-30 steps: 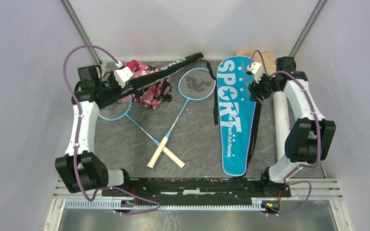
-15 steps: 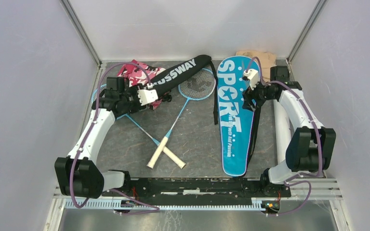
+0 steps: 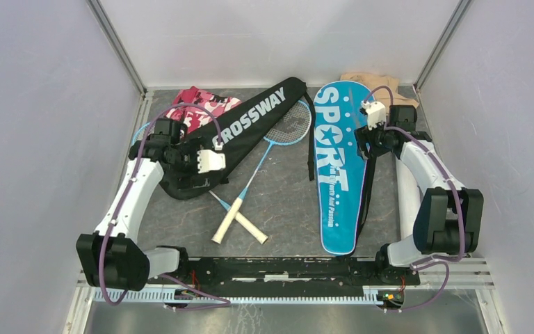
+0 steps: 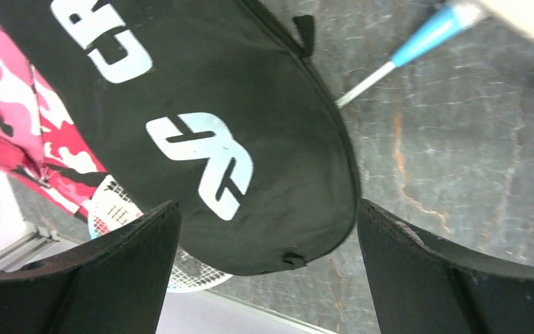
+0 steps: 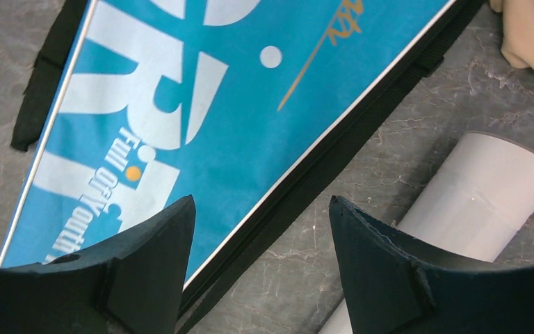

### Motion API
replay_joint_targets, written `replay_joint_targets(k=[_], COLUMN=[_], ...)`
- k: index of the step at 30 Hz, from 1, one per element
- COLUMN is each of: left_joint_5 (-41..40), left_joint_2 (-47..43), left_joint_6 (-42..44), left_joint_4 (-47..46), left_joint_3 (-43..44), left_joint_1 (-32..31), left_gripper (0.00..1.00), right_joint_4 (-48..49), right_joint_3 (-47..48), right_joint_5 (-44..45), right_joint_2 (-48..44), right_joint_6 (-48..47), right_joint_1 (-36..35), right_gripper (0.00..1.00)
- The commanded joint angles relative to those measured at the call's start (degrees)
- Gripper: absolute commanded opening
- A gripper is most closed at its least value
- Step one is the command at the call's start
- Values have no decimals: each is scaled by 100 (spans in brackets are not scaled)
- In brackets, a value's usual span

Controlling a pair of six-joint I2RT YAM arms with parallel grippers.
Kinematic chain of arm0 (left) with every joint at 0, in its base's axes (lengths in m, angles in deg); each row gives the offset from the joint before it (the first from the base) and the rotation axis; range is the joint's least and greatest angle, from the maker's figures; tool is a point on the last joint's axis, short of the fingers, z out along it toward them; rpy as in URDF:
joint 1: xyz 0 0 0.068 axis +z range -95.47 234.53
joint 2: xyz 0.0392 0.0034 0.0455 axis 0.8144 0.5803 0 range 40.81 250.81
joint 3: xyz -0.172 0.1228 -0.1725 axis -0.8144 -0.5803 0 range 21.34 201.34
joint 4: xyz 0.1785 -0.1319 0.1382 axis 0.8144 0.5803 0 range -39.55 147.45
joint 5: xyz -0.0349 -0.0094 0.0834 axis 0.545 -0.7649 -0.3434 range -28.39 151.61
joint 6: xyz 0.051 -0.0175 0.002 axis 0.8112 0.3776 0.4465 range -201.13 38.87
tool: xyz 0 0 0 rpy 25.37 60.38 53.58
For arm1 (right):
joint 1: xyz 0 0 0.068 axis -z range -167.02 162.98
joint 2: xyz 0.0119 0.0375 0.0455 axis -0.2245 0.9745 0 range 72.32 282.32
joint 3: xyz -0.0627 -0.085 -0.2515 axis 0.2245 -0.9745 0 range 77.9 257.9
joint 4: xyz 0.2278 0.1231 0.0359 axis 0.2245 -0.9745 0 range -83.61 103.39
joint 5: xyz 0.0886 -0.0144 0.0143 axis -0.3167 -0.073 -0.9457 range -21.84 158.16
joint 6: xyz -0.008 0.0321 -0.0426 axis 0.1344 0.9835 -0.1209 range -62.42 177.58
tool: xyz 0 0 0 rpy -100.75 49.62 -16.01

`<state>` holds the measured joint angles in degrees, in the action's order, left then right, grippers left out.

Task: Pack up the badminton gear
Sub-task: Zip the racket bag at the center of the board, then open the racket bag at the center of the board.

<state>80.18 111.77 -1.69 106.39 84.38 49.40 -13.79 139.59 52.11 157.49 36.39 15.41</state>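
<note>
The left gripper [image 4: 268, 209] is hanging wide open, empty, above the black CROSSWAY cover [image 4: 250, 104], apparently draped over a racket [image 4: 188, 271] for sheathing; the right gripper [image 5: 262, 205] is hovering open, empty, over the blue SPORT cover [image 5: 201, 104].

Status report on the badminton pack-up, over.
Both pincers open, empty: left pincer above black CROSSWAY cover, right pincer at edge of blue SPORT cover. Black cover overlaps both rackets.

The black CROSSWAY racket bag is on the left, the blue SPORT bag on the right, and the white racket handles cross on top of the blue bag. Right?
Not quite. The crossed white racket handles lie on the grey table beside the long blue SPORT racket cover, not on it. The black CROSSWAY racket cover is on the left, as you said. The top view shows it.
</note>
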Motion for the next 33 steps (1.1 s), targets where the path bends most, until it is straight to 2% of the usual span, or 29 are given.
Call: replay_joint_targets(k=[1, 4, 9, 13, 18, 30, 32, 33], left_joint_5=[521, 1124, 1987, 2514, 2950, 3162, 3185, 3188], left_joint_2=[-223, -289, -258, -216, -313, -195, -173, -159], left_joint_6=[318, -42, -1450, -2190, -2401, -2964, -3049, -3095], left_joint_4=[954, 899, 126, -491, -992, -1781, -1896, -1954], left_joint_3=[480, 644, 758, 639, 265, -48, -77, -81], left_joint_1=[-15, -15, -23, -32, -83, -151, -168, -175], left_gripper=[100, 100, 100, 100, 100, 100, 100, 100], right_joint_4=[556, 602, 626, 631, 595, 692, 725, 744], right_joint_3=[62, 201, 546, 745, 838, 541, 495, 501], right_joint_5=[328, 199, -9, -62, 14, 166, 80, 26], right_joint_2=[308, 639, 1223, 1608, 2003, 2304, 2352, 2370], right_joint_6=[536, 710, 961, 1062, 1058, 963, 993, 1009], right_joint_1=[154, 230, 299, 301, 310, 451, 451, 448], right_gripper=[76, 75, 72, 69, 66, 67, 64, 60])
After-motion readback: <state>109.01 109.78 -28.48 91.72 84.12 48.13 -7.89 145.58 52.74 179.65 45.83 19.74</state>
